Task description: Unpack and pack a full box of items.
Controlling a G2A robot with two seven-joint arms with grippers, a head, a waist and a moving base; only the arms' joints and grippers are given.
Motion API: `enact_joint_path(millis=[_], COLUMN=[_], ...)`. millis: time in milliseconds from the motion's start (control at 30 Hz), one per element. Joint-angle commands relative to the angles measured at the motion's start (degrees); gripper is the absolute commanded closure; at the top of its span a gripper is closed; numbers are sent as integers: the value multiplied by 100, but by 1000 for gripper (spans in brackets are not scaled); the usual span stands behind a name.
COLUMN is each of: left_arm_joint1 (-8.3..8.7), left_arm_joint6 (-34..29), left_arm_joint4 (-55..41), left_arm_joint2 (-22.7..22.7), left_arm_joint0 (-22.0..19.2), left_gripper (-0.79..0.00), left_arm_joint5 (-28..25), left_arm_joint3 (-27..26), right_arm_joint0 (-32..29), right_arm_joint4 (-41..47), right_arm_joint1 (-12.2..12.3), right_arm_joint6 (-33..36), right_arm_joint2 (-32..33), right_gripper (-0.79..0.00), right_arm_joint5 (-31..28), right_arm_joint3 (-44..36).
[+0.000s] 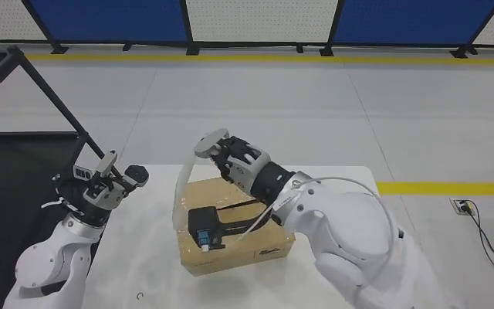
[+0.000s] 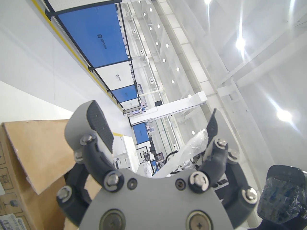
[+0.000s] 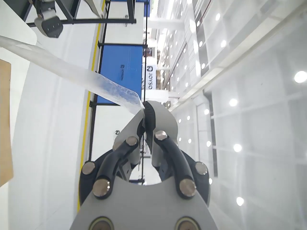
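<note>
A brown cardboard box stands on the white table. A long strip of clear tape rises from the box's left side up to my right gripper, which is held above the box's far edge. In the right wrist view that gripper is shut on the end of the tape. My left gripper hangs over the table's left end, apart from the box. It is open with nothing between its fingers. A box flap shows beside it.
The black object with a blue mark above the box is my right arm's wrist camera, with cables running from it. A black frame stands to the left of the table. A small hook-shaped piece lies near the table's front edge.
</note>
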Motion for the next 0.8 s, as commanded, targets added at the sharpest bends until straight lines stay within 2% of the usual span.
enact_joint_path(millis=[0,100,200,500,600,767], left_arm_joint1=[4,14,28,28,26,48], left_arm_joint6=[21,124,240,240,218,44], left_arm_joint4=[199,678,1220,1220,1224,1593], left_arm_joint2=[-6,-20,-21,-21,7,-59], left_arm_joint0=[69,200,345,345,414,780], left_gripper=[-785,-785,-785,-785,-785,-785], left_arm_joint5=[-163,-420,-504,-504,-516,-922], left_arm_joint3=[-57,-161,-299,-299,-413,-656], right_arm_joint0=[-54,3,147,147,-24,-182], right_arm_joint4=[581,1119,1420,1420,1445,1555], right_arm_joint1=[-82,-173,-217,-217,-217,-297], right_arm_joint6=[934,1817,2092,2092,1985,2622], right_arm_joint2=[84,110,87,87,144,49], right_gripper=[0,0,0,0,0,0], right_arm_joint5=[-107,-486,-919,-919,-622,-247], right_arm_joint3=[-17,-115,-222,-222,-245,-505])
